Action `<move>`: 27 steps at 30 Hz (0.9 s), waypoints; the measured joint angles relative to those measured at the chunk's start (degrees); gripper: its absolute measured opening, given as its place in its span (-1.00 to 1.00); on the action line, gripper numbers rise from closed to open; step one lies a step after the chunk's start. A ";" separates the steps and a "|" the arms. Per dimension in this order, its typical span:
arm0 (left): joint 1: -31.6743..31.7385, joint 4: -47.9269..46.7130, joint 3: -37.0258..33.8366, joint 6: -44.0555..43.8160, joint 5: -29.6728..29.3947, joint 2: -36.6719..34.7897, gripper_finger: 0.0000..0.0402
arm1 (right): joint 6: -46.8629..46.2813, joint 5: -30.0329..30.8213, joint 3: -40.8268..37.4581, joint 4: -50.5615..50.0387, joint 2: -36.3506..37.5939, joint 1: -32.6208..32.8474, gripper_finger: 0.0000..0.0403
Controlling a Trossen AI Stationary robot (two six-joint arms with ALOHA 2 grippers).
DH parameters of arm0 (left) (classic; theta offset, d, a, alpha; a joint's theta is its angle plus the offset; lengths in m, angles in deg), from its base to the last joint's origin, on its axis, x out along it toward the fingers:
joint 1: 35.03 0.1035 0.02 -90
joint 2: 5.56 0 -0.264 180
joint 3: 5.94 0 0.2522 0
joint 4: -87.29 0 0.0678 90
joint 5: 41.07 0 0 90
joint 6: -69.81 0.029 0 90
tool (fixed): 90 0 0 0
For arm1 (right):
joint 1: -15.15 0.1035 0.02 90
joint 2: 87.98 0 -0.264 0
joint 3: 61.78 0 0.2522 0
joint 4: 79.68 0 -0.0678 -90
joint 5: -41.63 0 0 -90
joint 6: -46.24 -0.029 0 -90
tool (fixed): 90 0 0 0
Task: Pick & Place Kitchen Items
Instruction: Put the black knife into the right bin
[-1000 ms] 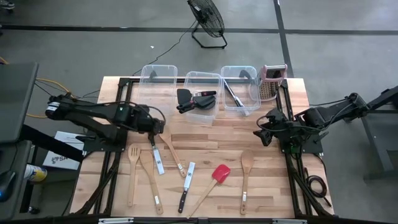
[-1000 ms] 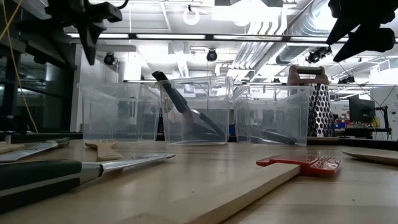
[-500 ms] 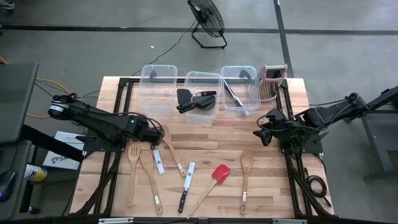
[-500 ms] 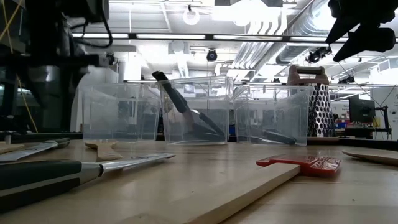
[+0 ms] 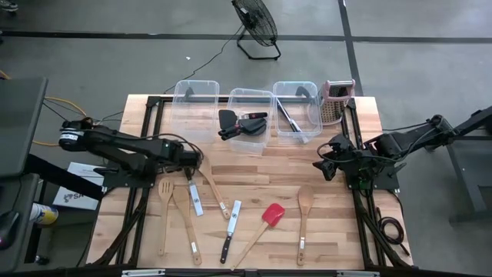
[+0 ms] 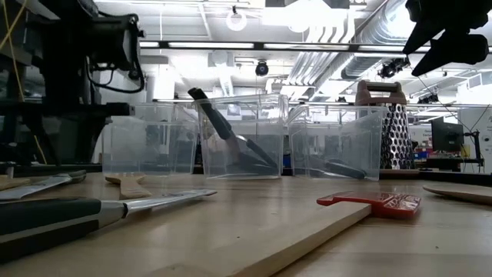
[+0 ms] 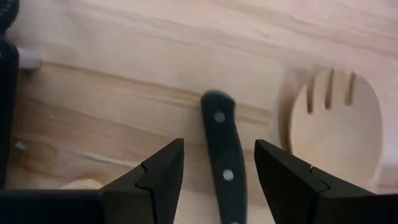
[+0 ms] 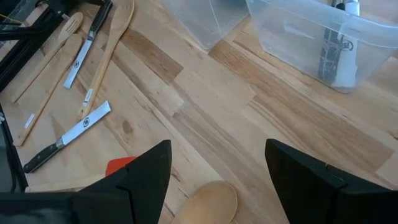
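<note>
Straddling a riveted black knife handle (image 7: 222,152), left end effector (image 7: 219,168) gapes.

site: robotics lab/workshop | grey concrete floor (image 5: 115,54) | floor fan (image 5: 255,23) | exposed ceiling ducts (image 6: 323,46) | strip lights (image 6: 207,45) | wooden surface (image 5: 261,165)

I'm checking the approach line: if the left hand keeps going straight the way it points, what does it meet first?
Most likely the black knife handle, centred between the open left hand's fingers, with the table beneath. The gap above it is unclear.

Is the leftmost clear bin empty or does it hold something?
Empty: the leftmost bin shows only bare wood through its floor.
</note>
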 joint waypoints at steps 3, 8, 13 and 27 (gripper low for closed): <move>2.03 3.03 -0.70 1.94 0.62 0.00 -0.05 | 0.26 0.00 0.00 -0.02 0.00 -0.01 0.25; 3.91 3.85 -1.63 2.73 1.31 0.00 -0.05 | 1.07 0.01 0.00 -0.02 0.00 -0.01 0.25; 4.26 4.17 -2.71 2.52 1.89 0.00 -0.05 | 1.08 -0.02 0.00 -0.02 0.00 0.01 0.25; 4.15 6.41 -3.33 1.15 2.84 1.56 -0.05 | 2.55 -0.02 0.00 -0.08 0.01 0.01 0.25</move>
